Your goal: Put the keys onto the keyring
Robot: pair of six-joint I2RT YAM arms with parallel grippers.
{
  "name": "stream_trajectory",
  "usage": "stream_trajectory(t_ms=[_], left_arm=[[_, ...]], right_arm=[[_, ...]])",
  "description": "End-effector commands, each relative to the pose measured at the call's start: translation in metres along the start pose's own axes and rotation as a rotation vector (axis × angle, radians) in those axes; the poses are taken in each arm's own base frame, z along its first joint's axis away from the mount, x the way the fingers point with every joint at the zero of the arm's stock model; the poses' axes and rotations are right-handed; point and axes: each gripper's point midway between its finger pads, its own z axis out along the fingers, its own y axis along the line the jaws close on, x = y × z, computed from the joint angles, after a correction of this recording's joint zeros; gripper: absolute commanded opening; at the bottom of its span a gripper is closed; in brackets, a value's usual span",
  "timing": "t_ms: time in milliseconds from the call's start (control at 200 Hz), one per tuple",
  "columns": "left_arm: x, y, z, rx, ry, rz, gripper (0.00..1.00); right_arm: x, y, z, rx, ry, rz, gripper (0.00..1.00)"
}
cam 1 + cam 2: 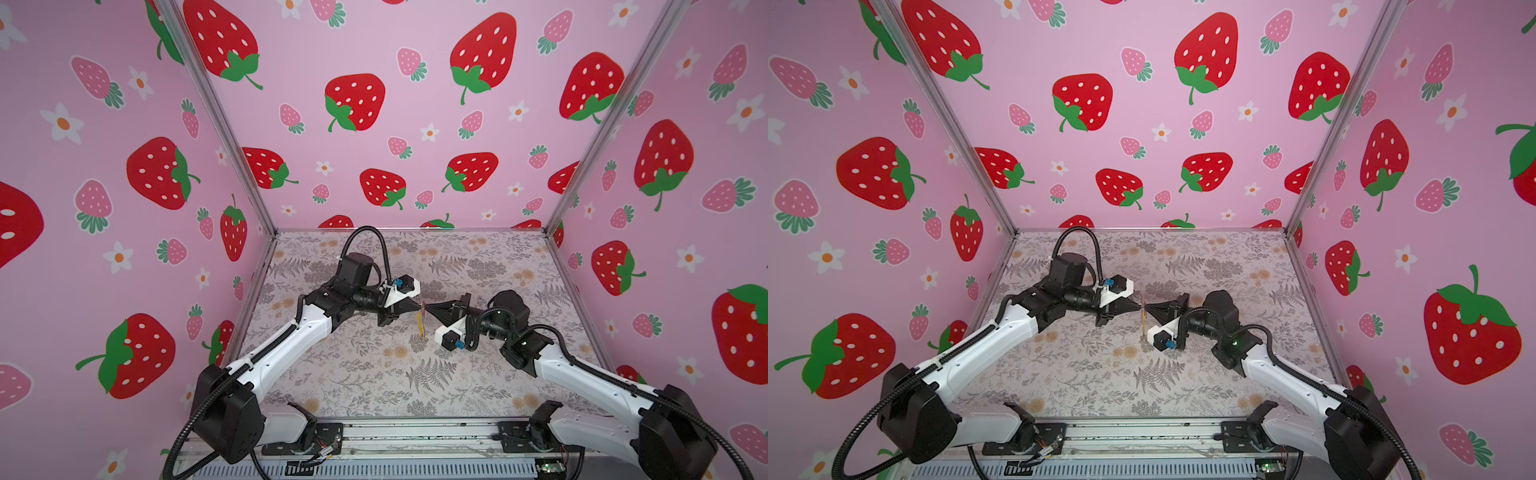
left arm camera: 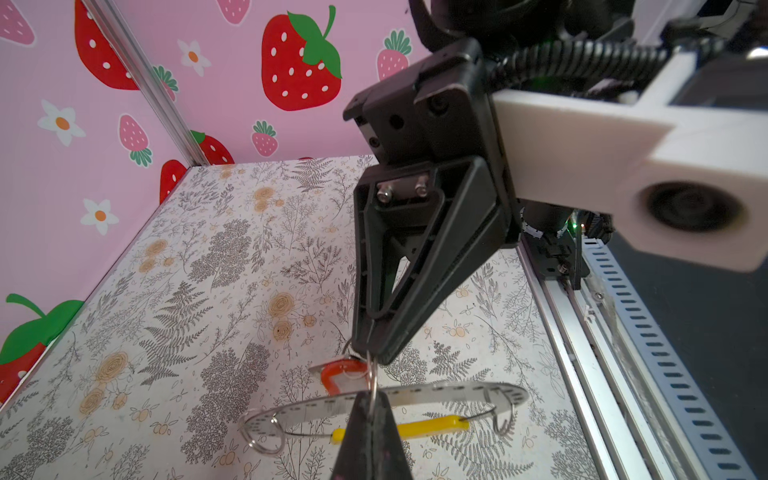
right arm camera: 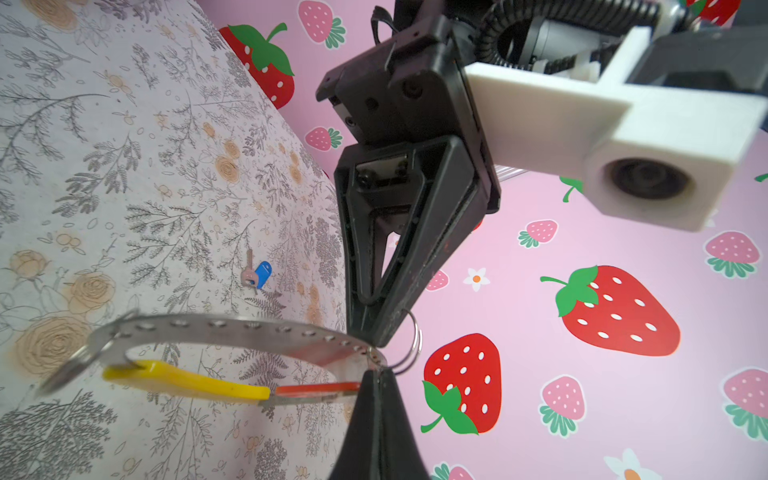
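Observation:
Both grippers meet tip to tip above the middle of the table, left gripper (image 1: pixel 417 306) (image 2: pixel 368 395) and right gripper (image 1: pixel 428 308) (image 3: pixel 376 374), each with its jaws shut. The keyring (image 2: pixel 436 395) (image 3: pixel 232 328), a grey perforated hoop with a yellow segment (image 1: pixel 420 322) (image 2: pixel 428 428), hangs from the tips; my left gripper pinches it at the band. The red-tagged key (image 2: pixel 343 376) (image 3: pixel 316 388) dangles by a small split ring (image 3: pixel 411 340) at the right gripper's tip. The exact pinch points are hidden by the fingers. The blue-tagged key (image 3: pixel 262 274) lies flat on the table, apart from both grippers.
The floral table (image 1: pixel 374 374) is walled by strawberry-print panels on three sides, with metal corner posts (image 1: pixel 582 166). A metal rail (image 1: pixel 415 432) carrying both arm bases runs along the front edge. Small loose rings (image 2: pixel 266 440) hang on the hoop's ends.

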Motion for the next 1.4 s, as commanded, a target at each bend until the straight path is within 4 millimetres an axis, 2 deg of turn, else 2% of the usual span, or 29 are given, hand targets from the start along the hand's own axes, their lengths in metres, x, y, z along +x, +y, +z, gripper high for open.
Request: stream_trajectory(t_ms=[0,235,310,435,590,735,835,960,1110,1266,1396], left_arm=[[-0.039,0.006,-0.008,-0.02,-0.142,0.075,0.0],[-0.047,0.017,-0.009,-0.071,-0.184,0.079,0.0],[-0.049,0.018,-0.011,-0.071,-0.191,0.08,0.0],[-0.051,0.02,-0.014,-0.065,-0.205,0.078,0.0],[-0.056,0.025,-0.015,-0.058,-0.241,0.077,0.0],[-0.063,0.027,-0.014,-0.046,-0.269,0.075,0.0],[-0.068,0.03,-0.016,-0.057,-0.294,0.081,0.0],[-0.072,0.033,-0.016,-0.065,-0.323,0.076,0.0],[-0.073,0.036,-0.016,-0.079,-0.328,0.069,0.0],[-0.072,0.041,-0.016,-0.129,-0.32,0.092,0.0],[-0.075,0.043,-0.018,-0.157,-0.346,0.12,0.0]], right_arm=[[-0.003,-0.001,0.003,0.028,-0.027,0.011,0.0],[0.0,-0.013,0.006,0.073,-0.02,0.041,0.0],[0.001,-0.019,0.004,0.088,-0.02,0.074,0.03],[0.001,-0.03,-0.007,0.103,-0.047,0.149,0.16],[-0.001,-0.039,-0.021,0.12,-0.068,0.212,0.23],[0.004,-0.056,-0.036,0.164,-0.068,0.286,0.28],[0.005,-0.075,-0.043,0.207,-0.073,0.342,0.28],[0.003,-0.096,-0.042,0.231,-0.088,0.387,0.21],[-0.003,-0.109,-0.04,0.243,-0.119,0.394,0.21],[-0.013,-0.118,-0.034,0.176,-0.171,0.492,0.23],[-0.019,-0.119,-0.029,0.108,-0.211,0.552,0.2]])
